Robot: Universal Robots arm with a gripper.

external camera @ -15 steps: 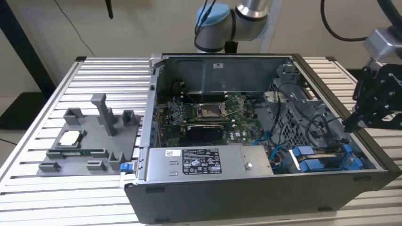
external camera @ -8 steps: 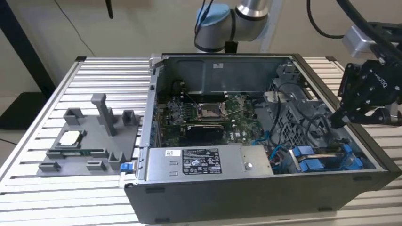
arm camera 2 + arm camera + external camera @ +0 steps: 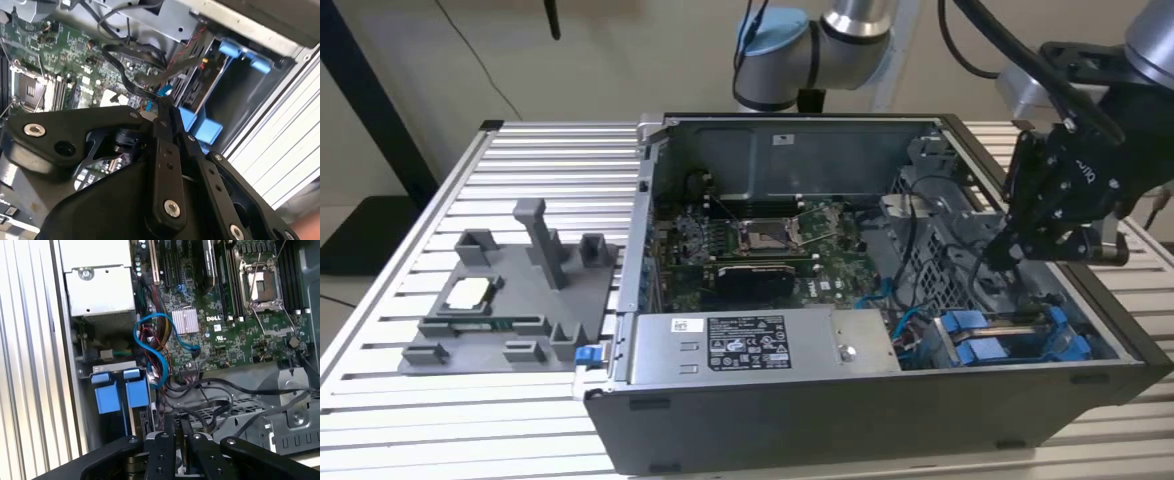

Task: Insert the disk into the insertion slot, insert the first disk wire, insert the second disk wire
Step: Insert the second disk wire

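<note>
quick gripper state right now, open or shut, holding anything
Gripper: fingers together, shut, above the cables beside the blue disk carriers; whether it pinches a wire cannot be told.

Slatted table (image 3: 520,400): computer case (image 3: 881,400), grey fixture (image 3: 507,300).

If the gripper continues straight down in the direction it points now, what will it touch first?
Probably the black cables lying over the grey metal drive cage, just beyond the gripper. The blue-framed disk sits off to one side. Depth is uncertain.
</note>
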